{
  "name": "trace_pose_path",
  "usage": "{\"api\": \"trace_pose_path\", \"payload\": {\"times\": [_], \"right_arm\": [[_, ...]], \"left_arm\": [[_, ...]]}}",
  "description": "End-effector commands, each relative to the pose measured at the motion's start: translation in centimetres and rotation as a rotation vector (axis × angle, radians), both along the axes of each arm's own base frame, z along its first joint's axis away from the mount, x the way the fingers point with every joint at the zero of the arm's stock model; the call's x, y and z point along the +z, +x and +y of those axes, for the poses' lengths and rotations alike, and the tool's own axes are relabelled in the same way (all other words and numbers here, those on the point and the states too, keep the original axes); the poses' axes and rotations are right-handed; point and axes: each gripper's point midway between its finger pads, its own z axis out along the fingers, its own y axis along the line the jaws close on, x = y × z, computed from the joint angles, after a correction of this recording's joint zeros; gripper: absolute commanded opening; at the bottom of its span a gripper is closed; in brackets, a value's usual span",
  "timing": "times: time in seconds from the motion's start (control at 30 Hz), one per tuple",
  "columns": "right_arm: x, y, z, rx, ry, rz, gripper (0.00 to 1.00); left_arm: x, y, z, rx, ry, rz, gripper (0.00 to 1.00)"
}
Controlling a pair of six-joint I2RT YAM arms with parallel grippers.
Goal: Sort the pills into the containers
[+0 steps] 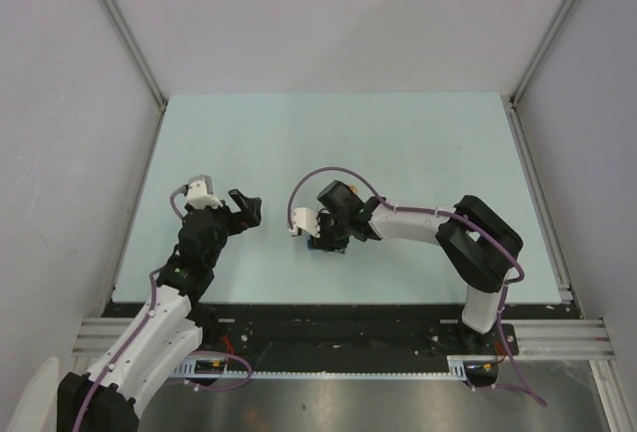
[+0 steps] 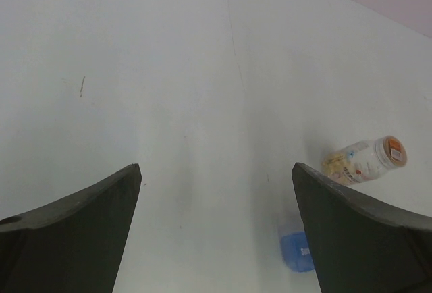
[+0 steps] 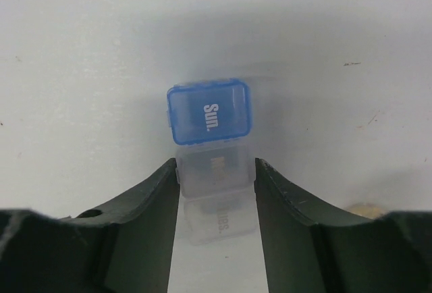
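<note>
A small pill box (image 3: 210,171) lies flat on the table, a strip of clear compartments with one blue lid marked "Sun." (image 3: 209,112). My right gripper (image 3: 216,168) straddles the clear compartment behind that lid, both fingertips against its sides. In the top view this gripper (image 1: 324,239) points down at the box's blue end (image 1: 316,247). A clear bottle (image 2: 364,161) with an orange cap stands upright, tan pills (image 2: 337,163) inside. The left gripper (image 2: 216,192) hovers open and apart from both, the blue lid (image 2: 295,251) beside its right finger.
A tan rounded shape (image 3: 364,210) peeks out past my right finger; I cannot tell what it is. Metal rails (image 1: 134,203) border the pale table (image 1: 398,143) at left and right, with grey walls behind. The left arm (image 1: 189,253) stands near the left rail.
</note>
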Motion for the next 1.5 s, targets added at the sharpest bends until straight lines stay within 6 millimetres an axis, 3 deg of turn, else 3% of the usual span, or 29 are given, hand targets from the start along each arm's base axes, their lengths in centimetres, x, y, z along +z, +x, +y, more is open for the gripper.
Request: {"api": "trace_pose_path", "payload": {"times": [0.0,0.13,0.17,0.27,0.33,0.5,0.67,0.87,1.23,1.37,1.47], "right_arm": [[0.2,-1.0,0.3,0.008,-0.011,0.071,0.46],[0.1,-2.7,0.0,0.006,-0.023,0.159,0.29],[0.1,-2.9,0.0,-0.002,-0.024,0.176,0.19],[1.0,-3.8,-0.1,-0.018,-0.017,0.219,0.04],[2.3,-4.2,0.0,-0.029,0.003,0.224,0.0],[5.8,-5.4,0.6,-0.114,0.066,0.233,0.0],[10.6,-6.7,1.3,-0.163,0.174,0.2,0.0],[15.4,-8.1,2.0,-0.219,0.304,0.146,0.0],[19.1,-9.5,2.7,-0.271,0.41,0.081,0.0],[20.0,-9.5,2.7,-0.286,0.441,0.055,0.0],[20.7,-9.4,2.5,-0.294,0.459,0.04,0.0]], "left_arm": [[0.4,-0.3,-1.0,-0.041,-0.052,-0.008,1.0],[0.6,-0.4,-1.5,-0.061,-0.068,-0.01,1.0],[0.7,-0.4,-1.6,-0.067,-0.072,-0.01,1.0],[0.8,-0.6,-2.2,-0.094,-0.093,0.001,1.0],[0.8,-1.0,-2.9,-0.13,-0.116,0.011,1.0],[1.7,-2.3,-4.8,-0.222,-0.213,0.024,1.0],[3.8,-4.6,-7.3,-0.363,-0.365,0.022,1.0],[6.0,-6.9,-8.8,-0.465,-0.495,0.02,1.0],[8.6,-10.3,-13.1,-0.615,-0.604,0.093,0.97],[8.0,-10.6,-14.3,-0.627,-0.587,0.131,0.85],[8.6,-10.9,-14.8,-0.647,-0.584,0.125,0.7]]}}
